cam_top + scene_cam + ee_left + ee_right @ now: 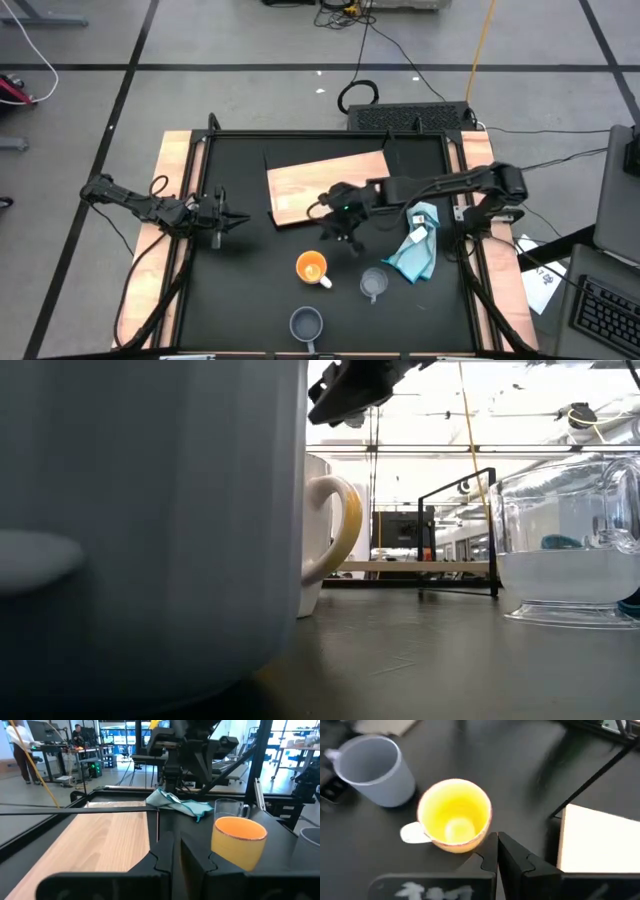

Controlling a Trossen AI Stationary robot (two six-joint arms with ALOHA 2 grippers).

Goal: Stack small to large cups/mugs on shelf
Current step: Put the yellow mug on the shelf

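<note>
The orange cup (312, 268) with its white handle stands upright on the black table, and also shows in the right wrist view (454, 817). The clear cup (373, 283) stands to its right. The blue-grey mug (306, 323) stands near the front edge. The wooden shelf board (325, 185) lies flat at the table's far middle. My right gripper (348, 238) hovers shut above the table between the board and the orange cup (497, 852). My left gripper (238, 218) is shut and empty at the table's left (175, 855).
A light blue cloth (418, 248) lies crumpled at the right, next to the clear cup. The low view is filled by the blue-grey mug (150, 530), with the clear cup (570, 550) at the right. Pale wooden strips (170, 190) border the table.
</note>
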